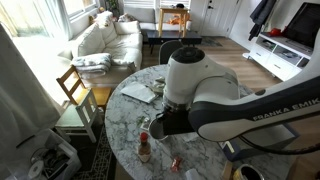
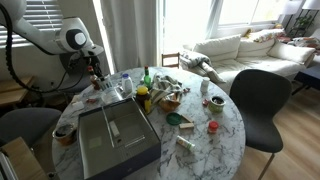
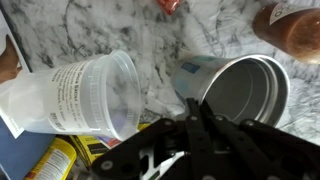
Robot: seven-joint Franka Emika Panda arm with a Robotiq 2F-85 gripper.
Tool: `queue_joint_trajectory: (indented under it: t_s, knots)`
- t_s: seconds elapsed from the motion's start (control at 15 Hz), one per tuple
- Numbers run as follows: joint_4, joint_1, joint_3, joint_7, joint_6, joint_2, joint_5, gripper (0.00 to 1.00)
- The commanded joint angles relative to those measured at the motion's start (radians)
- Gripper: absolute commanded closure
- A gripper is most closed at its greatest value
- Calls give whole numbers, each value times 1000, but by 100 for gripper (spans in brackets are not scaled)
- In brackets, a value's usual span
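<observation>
Gripper (image 3: 197,118) holding one of two upright cups near the table edge.
Clear plastic cup (image 3: 95,95) standing upright on the marble table (image 3: 150,30), with the metal tin (image 3: 240,90) upright just beside it, both mouths facing the wrist camera. A sauce bottle (image 3: 290,28) is standing further along the edge. The fingers are showing only as a dark mass, nearly together. My read: the gripper is closed on the metal tin's wall, so it's needing to go slow, as the plastic cup is standing close by.

round white-grey marble tabletop (image 3: 140,30): smooth, veined, slight gloss. clear printed plastic cup (image 3: 85,95): translucent, glossy. silver cylindrical can (image 3: 240,92): brushed metal, dull sheen. black gripper (image 3: 196,118): matt.
</observation>
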Motion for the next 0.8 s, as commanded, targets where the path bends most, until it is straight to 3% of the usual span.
queue_joint_trajectory:
  t_s: [0.0, 0.6, 0.73]
  knots:
    - [-44, -8, -2, -48, 24, -17, 84, 70]
    - [-81, 6, -35, 0, -83, -137, 18, 3]
    - [-88, 1, -31, 9, -112, -174, 6, 0]
